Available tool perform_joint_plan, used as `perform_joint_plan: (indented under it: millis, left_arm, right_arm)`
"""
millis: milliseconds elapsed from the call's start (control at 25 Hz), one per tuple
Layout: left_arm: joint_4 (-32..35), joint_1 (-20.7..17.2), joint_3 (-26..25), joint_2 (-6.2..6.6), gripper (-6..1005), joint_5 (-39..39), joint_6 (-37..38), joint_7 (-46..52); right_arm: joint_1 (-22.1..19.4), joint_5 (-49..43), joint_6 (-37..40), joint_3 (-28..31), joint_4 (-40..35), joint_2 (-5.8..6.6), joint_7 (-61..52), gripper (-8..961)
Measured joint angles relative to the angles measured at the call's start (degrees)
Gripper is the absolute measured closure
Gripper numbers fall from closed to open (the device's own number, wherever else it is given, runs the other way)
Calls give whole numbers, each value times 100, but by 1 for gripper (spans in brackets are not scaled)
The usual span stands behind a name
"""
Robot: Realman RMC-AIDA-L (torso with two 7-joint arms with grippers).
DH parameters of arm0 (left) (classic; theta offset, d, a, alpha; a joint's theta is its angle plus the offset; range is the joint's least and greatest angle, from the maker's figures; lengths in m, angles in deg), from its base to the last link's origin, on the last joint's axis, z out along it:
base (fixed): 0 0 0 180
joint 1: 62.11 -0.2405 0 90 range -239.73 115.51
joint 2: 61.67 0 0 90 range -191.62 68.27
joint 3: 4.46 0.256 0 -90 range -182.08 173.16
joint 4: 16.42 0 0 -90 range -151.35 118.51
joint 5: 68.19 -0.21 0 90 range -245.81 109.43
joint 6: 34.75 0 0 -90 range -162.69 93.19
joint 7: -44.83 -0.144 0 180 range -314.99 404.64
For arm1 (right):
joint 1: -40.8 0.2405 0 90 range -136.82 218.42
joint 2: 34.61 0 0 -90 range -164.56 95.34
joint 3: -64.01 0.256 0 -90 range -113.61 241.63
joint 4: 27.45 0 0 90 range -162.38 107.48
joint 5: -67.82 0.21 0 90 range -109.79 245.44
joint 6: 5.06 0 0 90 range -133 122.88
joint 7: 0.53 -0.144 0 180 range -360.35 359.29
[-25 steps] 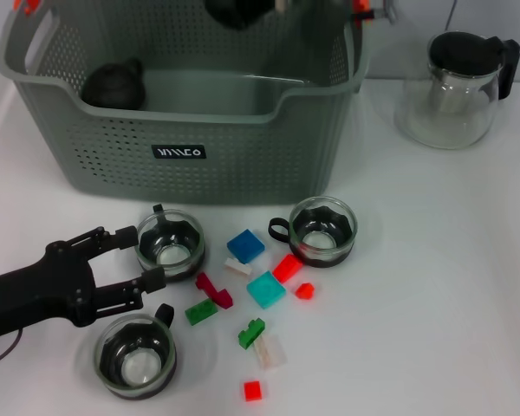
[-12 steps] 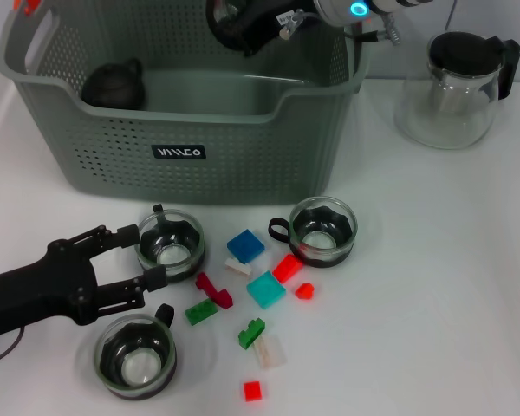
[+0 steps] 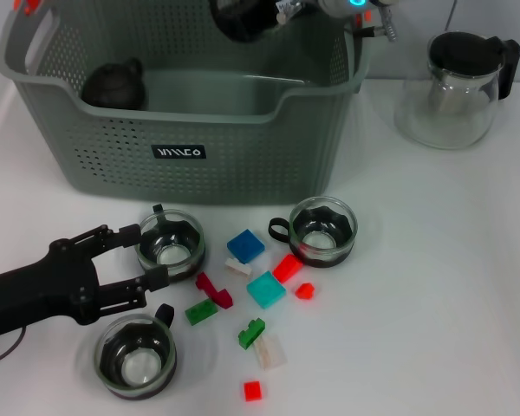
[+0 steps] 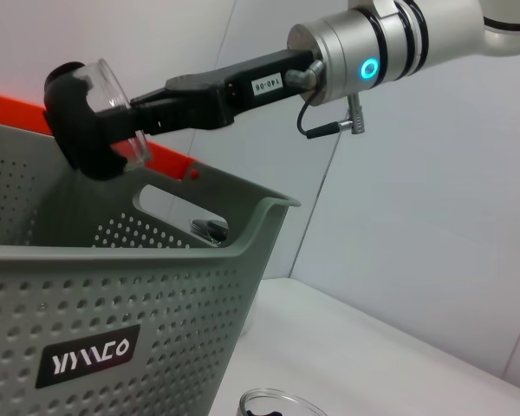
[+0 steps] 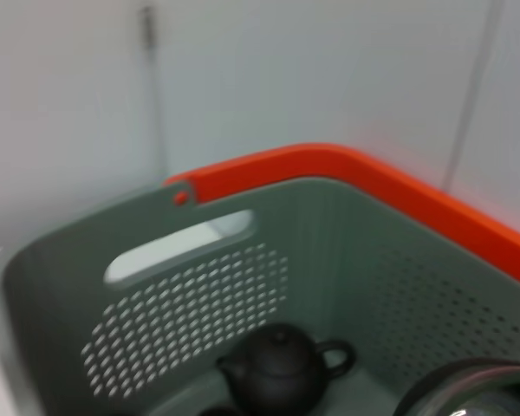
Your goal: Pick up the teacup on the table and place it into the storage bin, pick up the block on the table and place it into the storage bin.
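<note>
right claw [image 4: 100, 130] clamps teacup [image 4: 113, 95] above storage bin [image 3: 199, 121] (rear rim) | left claw [image 3: 143, 256] wide, beside table cup [image 3: 170, 245]

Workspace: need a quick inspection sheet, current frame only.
Surface: white table, no spills seen.
Job's things: grey-green perforated storage bin at the back; three glass teacups with dark bases on the table; a fourth teacup held above the bin; small coloured blocks scattered between the cups.
Clutter: glass pitcher with black lid; dark teapot in the bin.
Grippers: left gripper open beside a cup; right gripper shut on the teacup.
Cables: short cable at the right wrist.
Surroundings: white wall.
</note>
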Motion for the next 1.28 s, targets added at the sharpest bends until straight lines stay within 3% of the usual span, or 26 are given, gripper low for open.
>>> perform_joint_plan:
  millis: [240, 440, 800, 1080, 1280]
  left_arm:
    - [-47, 0, 7, 0, 126, -2, -8, -9]
    - [-56, -8, 3, -2, 126, -2, -18, -25]
    - [-56, -36, 2, -24, 126, 6, -29, -52]
    - [-56, -26, 10, -28, 126, 6, -30, -53]
    - [-56, -17, 14, -35, 126, 6, -27, -39]
  right_arm:
    - [80, -39, -34, -100, 109, 116, -488, 896]
    - [86, -65, -326, -507, 203, 72, -281, 895]
    - [69, -65, -527, -713, 458, -33, -227, 895]
    - [24, -65, -549, -685, 477, -16, -357, 894]
    - [-19, -65, -556, -673, 469, 60, -688, 894]
